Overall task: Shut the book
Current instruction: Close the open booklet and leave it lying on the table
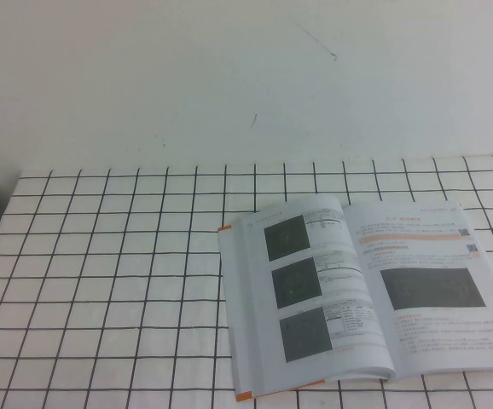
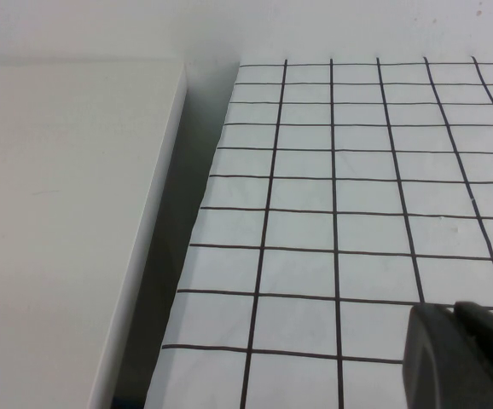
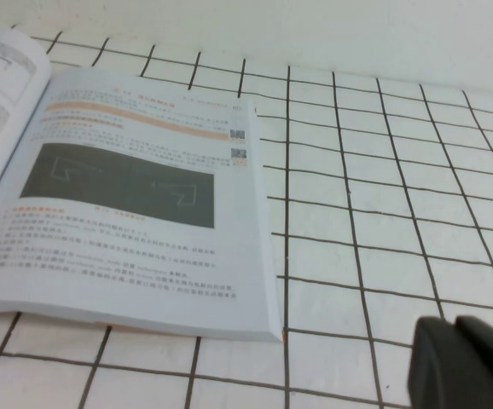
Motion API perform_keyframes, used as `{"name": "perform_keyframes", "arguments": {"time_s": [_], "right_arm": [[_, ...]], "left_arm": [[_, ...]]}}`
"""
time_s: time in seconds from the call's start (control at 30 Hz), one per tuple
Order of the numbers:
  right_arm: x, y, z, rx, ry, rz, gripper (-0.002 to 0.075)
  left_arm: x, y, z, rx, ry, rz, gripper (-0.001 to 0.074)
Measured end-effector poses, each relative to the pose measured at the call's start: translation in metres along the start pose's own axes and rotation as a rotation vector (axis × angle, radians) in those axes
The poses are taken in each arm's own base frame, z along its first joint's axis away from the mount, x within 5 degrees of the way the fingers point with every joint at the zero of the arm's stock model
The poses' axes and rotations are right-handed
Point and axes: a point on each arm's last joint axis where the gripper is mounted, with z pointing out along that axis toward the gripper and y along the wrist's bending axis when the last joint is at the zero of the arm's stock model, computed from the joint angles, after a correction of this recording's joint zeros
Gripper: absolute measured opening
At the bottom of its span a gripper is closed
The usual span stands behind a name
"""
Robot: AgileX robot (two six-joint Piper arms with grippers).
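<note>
One book [image 1: 366, 294] lies open and flat on the table [image 1: 101, 281], in the right near part. Its spine runs near to far with a slight tilt, so closing it means folding one half across, left or right. The left page carries three dark pictures and the right page one. An orange cover edge shows along the left side.

Neither arm appears in the high view. The right claw [image 3: 458, 349] hangs low over the cloth, close to the book's right page [image 3: 136, 179] and just off its free outer edge. Whether this claw is apart or together cannot be told, since only a dark corner of it shows. The left claw [image 2: 458, 341] is by the table's left edge beside a white slab [image 2: 59, 213], with no book in its view. Its state cannot be told either.

The right arm looks the nearer, and the right half the one to lift.
</note>
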Motion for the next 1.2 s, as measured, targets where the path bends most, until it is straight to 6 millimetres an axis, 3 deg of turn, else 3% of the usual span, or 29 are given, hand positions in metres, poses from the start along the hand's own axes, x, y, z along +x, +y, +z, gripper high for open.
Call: {"name": "perform_keyframes", "arguments": {"time_s": [0.43, 0.57, 0.67, 0.9, 1.07, 1.2], "right_arm": [[0.0, 0.0, 0.0, 0.002, -0.002, -0.005, -0.0003], [-0.004, -0.001, 0.001, 0.014, -0.065, -0.016, -0.0003], [-0.018, -0.002, -0.001, 0.032, -0.215, -0.02, -0.0003], [-0.065, -0.007, -0.028, 0.101, -0.821, -0.025, -0.0003], [-0.082, -0.008, -0.054, 0.138, -1.159, -0.025, -0.0003], [-0.086, -0.009, -0.068, 0.155, -1.313, -0.025, -0.0003]], "left_arm": [[0.0, 0.001, 0.0, -0.011, -0.004, 0.047, -0.0004], [-0.007, 0.0, 0.001, 0.0, -0.092, 0.0, -0.0004], [-0.022, 0.0, -0.002, 0.01, -0.269, -0.101, -0.0004], [-0.056, 0.013, -0.021, 0.027, -0.719, -0.503, -0.0004], [-0.065, 0.019, -0.031, 0.014, -0.873, -0.552, -0.0004], [-0.066, 0.02, -0.033, 0.014, -0.911, -0.571, -0.0004]]}}
